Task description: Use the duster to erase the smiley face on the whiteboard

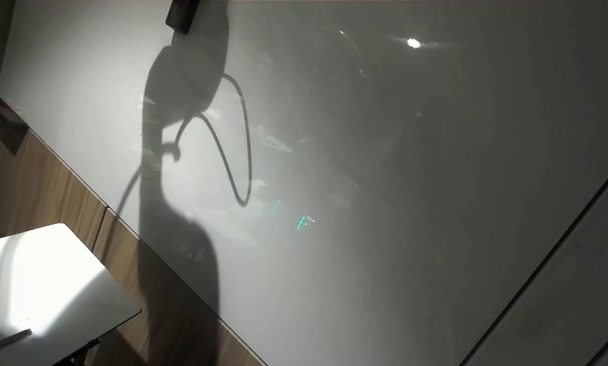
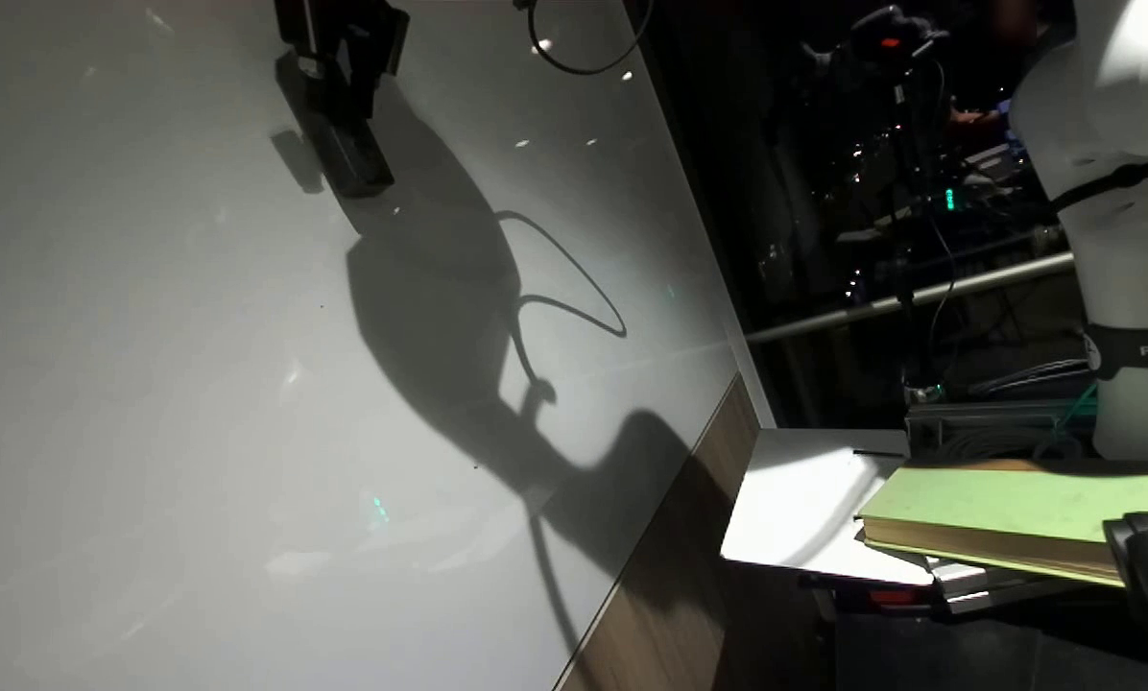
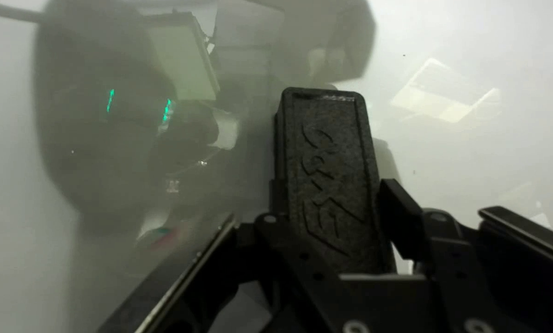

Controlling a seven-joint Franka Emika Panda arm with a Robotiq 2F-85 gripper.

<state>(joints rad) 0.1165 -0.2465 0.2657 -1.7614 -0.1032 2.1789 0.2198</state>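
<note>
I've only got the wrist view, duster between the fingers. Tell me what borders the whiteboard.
Observer: In both exterior views, wood-grain panelling runs along one edge of the whiteboard.

Operator: Trace this big shadow for me.

Observer: In an exterior view it spreads from beside the duster, crosses that edge and falls onto the wood-grain panelling.

Operator: Now report what stands past the board.

Observer: In an exterior view, a closed green book shows in front of the white Franka arm.
</note>
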